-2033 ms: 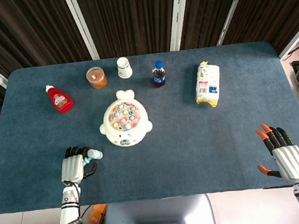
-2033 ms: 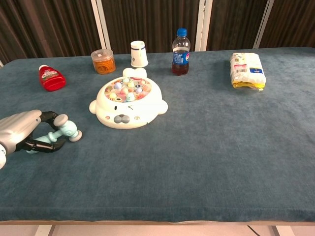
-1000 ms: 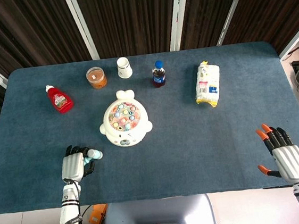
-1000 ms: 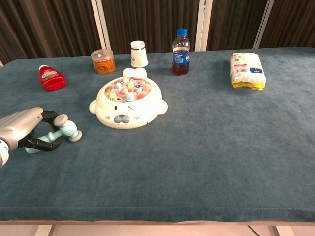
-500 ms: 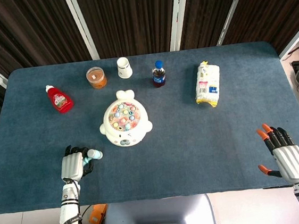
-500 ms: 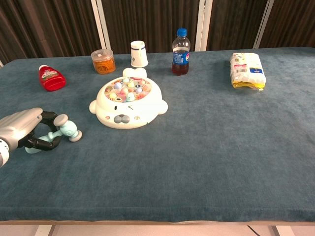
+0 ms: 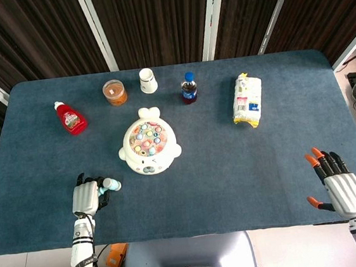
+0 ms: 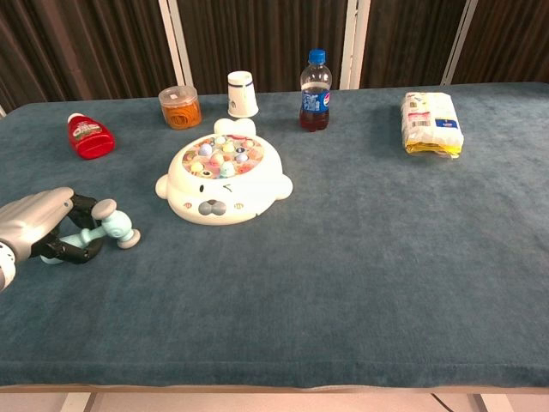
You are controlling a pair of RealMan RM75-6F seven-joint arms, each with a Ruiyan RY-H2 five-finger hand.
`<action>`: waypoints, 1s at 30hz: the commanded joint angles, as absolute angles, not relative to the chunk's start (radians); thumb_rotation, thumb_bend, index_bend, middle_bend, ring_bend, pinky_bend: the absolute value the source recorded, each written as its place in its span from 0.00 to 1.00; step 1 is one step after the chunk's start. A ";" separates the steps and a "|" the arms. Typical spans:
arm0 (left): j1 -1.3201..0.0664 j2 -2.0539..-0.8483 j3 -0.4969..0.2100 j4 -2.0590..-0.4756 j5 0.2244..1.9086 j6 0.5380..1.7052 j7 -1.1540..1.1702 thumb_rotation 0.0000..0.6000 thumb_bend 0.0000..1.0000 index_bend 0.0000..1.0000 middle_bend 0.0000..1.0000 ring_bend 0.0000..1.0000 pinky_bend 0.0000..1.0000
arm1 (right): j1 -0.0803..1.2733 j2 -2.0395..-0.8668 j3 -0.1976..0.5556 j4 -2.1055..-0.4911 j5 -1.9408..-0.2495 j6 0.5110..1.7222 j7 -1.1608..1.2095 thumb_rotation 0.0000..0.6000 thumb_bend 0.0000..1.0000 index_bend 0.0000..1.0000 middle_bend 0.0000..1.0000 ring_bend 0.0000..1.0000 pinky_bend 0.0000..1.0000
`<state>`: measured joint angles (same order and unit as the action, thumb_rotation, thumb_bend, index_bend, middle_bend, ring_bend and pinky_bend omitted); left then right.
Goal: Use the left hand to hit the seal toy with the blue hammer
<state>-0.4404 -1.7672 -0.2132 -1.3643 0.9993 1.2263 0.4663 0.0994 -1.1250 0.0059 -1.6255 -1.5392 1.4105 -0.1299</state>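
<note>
Gripping comes first, and I judge that step is in hand: my left hand (image 8: 39,227) has its dark fingers curled around the handle of the blue hammer (image 8: 96,232), a pale smooth plastic toy whose round head lies on the felt-like table (image 8: 360,257). Next I must lift and swing right onto the seal toy (image 8: 223,182) (glossy, rounded, studded with coloured pegs), which sits near. My right hand (image 7: 336,187) rests spread, holding nothing.
</note>
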 commanded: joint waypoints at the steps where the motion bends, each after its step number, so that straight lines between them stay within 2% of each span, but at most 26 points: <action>1: -0.440 -1.767 -0.212 -1.363 1.001 1.226 0.463 1.00 0.46 0.46 0.50 0.30 0.11 | 0.099 -1.125 0.006 -1.626 -1.540 1.411 -0.130 1.00 0.23 0.00 0.00 0.00 0.00; 12: -0.440 -1.761 -0.206 -1.369 0.996 1.212 0.455 1.00 0.50 0.48 0.51 0.32 0.11 | 0.100 -1.125 0.006 -1.626 -1.538 1.409 -0.130 1.00 0.23 0.00 0.00 0.00 0.00; 19: -0.435 -1.778 -0.204 -1.345 1.022 1.241 0.434 1.00 0.55 0.56 0.60 0.40 0.12 | 0.099 -1.123 0.005 -1.628 -1.539 1.411 -0.129 1.00 0.23 0.00 0.00 0.00 0.00; 23: -0.428 -1.795 -0.201 -1.325 1.048 1.273 0.421 1.00 0.62 0.62 0.67 0.46 0.19 | 0.099 -1.123 0.005 -1.628 -1.539 1.410 -0.128 1.00 0.23 0.00 0.00 0.00 0.00; 27: -0.421 -1.800 -0.201 -1.317 1.064 1.289 0.408 1.00 0.65 0.63 0.71 0.50 0.23 | 0.099 -1.122 0.005 -1.628 -1.539 1.409 -0.128 1.00 0.23 0.00 0.00 0.00 0.00; 30: -0.414 -1.795 -0.203 -1.324 1.071 1.298 0.402 1.00 0.66 0.64 0.75 0.54 0.35 | 0.100 -1.122 0.004 -1.628 -1.540 1.408 -0.129 1.00 0.23 0.00 0.00 0.00 0.00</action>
